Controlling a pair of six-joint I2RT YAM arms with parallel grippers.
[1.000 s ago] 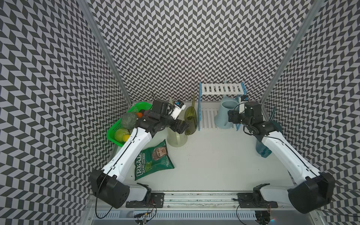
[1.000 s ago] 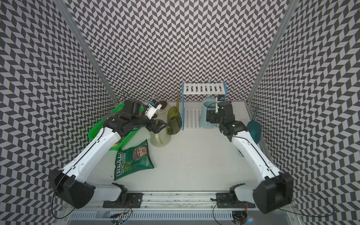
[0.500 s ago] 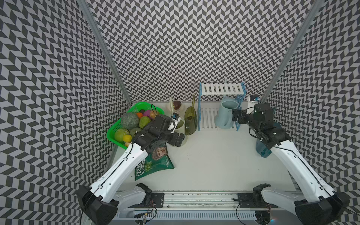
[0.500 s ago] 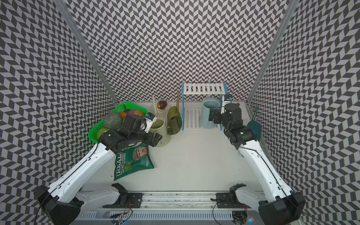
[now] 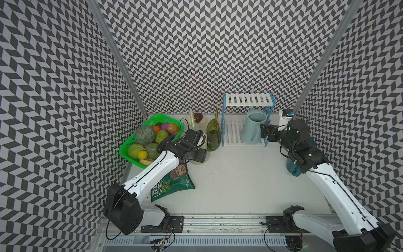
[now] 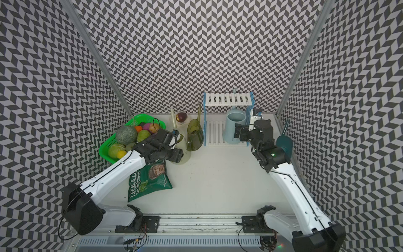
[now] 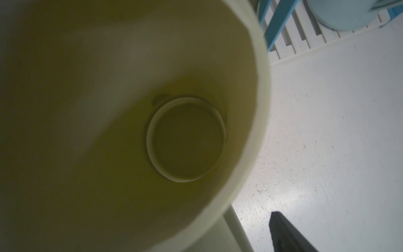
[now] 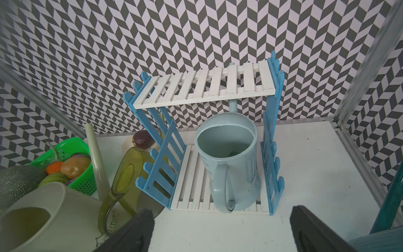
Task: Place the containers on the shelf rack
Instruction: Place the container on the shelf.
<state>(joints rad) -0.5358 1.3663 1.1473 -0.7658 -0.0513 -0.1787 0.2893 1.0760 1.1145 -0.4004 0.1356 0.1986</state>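
The shelf rack stands at the back. A pale blue container stands upright on its lower shelf. My right gripper hangs open just in front of that can's handle, holding nothing. My left gripper sits over the cream container. One finger stands clear of the handle and the other is hidden. An olive container leans left of the rack. A teal container is behind the right arm.
A green basket of fruit and vegetables fills the left back corner. A small dish with a dark fruit stands behind the cream can. A green crisp bag lies under the left arm. Patterned walls close three sides.
My left gripper has come down and forward onto the cream can. The right arm has drawn back a little from the pale blue can, which stays on the lower shelf.
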